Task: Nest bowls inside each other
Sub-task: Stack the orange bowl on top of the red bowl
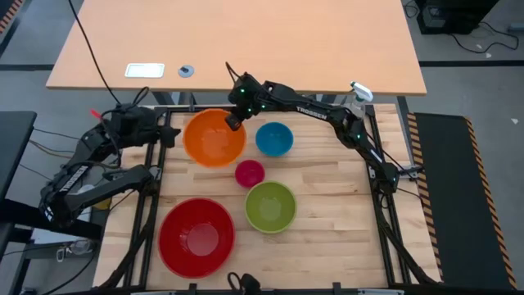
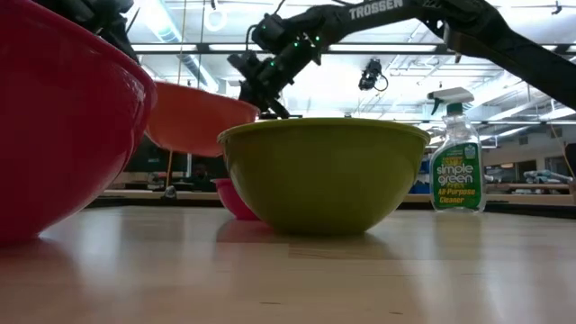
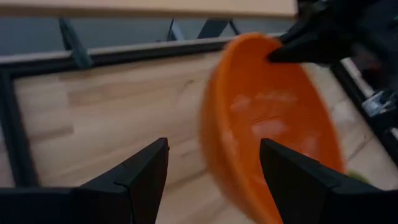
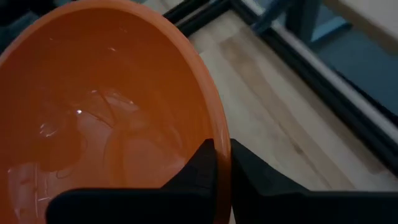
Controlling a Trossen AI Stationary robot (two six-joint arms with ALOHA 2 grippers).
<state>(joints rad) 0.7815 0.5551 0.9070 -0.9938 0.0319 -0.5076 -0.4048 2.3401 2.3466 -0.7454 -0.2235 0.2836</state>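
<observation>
Red bowl [image 1: 196, 238]: on counter [image 1: 344, 238], well apart from right end effector [image 1: 235, 120].
Right end effector: pinching orange bowl [image 1: 214, 138] rim, bowl lifted.
Left end effector [image 3: 211, 180]: open, idle.
Next: carry it into red bowl.

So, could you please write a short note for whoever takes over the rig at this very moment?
Right gripper: shut on the orange bowl's rim, bowl lifted clear of the table and tilted.
Left gripper: open, empty, waiting at the table's left edge beside the orange bowl.
On the table, all apart: red bowl at the front, lime green bowl, magenta-pink bowl, blue bowl.
Done: nothing nested yet.
Left: probably orange into red, then green, blue and pink in order.
</observation>
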